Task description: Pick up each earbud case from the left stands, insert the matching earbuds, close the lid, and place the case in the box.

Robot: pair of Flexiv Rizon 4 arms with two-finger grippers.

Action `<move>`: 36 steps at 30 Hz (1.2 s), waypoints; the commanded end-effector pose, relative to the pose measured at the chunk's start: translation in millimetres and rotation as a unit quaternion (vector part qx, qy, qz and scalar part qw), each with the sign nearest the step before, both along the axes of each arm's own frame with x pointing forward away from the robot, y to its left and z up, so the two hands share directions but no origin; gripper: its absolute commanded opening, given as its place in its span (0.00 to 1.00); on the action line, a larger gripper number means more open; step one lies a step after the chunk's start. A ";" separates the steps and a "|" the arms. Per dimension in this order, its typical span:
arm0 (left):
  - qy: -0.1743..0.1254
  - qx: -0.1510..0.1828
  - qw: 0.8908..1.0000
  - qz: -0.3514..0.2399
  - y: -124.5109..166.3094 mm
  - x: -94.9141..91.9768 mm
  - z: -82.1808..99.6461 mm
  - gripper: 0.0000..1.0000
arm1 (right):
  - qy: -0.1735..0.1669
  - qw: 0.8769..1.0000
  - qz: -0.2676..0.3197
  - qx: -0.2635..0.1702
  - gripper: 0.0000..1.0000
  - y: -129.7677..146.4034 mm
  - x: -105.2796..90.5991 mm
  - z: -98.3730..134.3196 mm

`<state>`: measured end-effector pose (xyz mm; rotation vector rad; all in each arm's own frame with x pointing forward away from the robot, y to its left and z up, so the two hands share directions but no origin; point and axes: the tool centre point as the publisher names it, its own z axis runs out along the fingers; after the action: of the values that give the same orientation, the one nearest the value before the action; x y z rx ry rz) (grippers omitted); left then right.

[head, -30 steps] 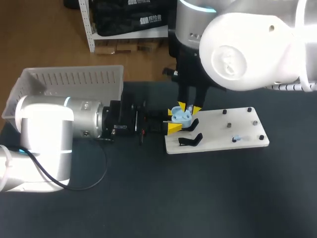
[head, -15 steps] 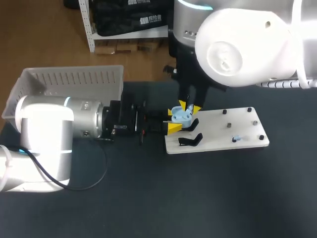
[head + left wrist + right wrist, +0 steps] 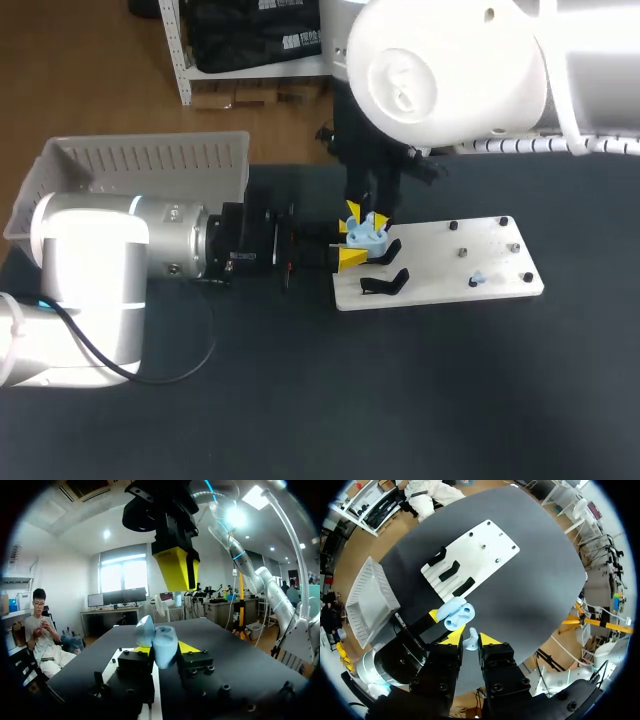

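My left gripper [image 3: 350, 243] comes in from the left and is shut on an open light blue earbud case [image 3: 366, 237], held over the left end of the white board [image 3: 440, 268]. In the left wrist view the case [image 3: 159, 644] sits between my yellow fingertips [image 3: 189, 647]. My right gripper [image 3: 366, 214] hangs straight above the case, shut on a small light blue earbud [image 3: 471, 639]. From the right wrist the case [image 3: 458, 614] lies just ahead of that earbud. Another earbud [image 3: 478, 280] rests on the board's right part.
Black stands [image 3: 385, 283] rise at the board's left end, beside the held case. Small pegs [image 3: 462, 252] dot the board's right half. A white slatted box [image 3: 140, 165] stands at the back left, behind my left arm. Dark tabletop stretches along the front.
My right arm has swung to the left and its gripper has shifted slightly left, now more directly above the case. The left arm and the case have stayed put.
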<state>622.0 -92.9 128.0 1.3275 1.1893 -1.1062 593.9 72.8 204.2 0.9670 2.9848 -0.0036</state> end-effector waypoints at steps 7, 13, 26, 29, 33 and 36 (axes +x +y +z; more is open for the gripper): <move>-0.002 -0.002 1.000 0.002 -1.0 -0.4 -1.3 0.00 | 0.017 1.000 0.003 -0.026 0.00 8.4 6.1 -4.6; -0.002 -0.002 1.000 0.002 -1.0 -0.4 -1.3 0.00 | 0.021 0.999 0.000 -0.027 0.00 7.3 7.0 -8.8; -0.002 -0.002 1.000 0.002 -1.0 -0.4 -1.3 0.00 | 0.031 0.999 -0.010 -0.031 0.00 1.7 16.2 -15.7; -0.002 -0.002 1.000 0.002 -1.0 -0.4 -1.3 0.00 | 0.035 0.999 -0.010 -0.030 0.00 0.6 17.2 -19.1; -0.002 -0.002 1.000 0.002 -1.0 -0.4 -1.3 0.00 | 0.040 0.999 -0.012 -0.030 0.00 -0.8 17.7 -23.4; -0.002 -0.002 1.000 0.002 -1.0 -0.4 -1.3 0.00 | 0.043 0.999 -0.013 -0.030 0.00 -1.2 17.6 -25.3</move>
<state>622.0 -92.9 128.0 1.3275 1.1894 -1.1062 609.7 70.9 179.2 1.0215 3.0259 -0.1298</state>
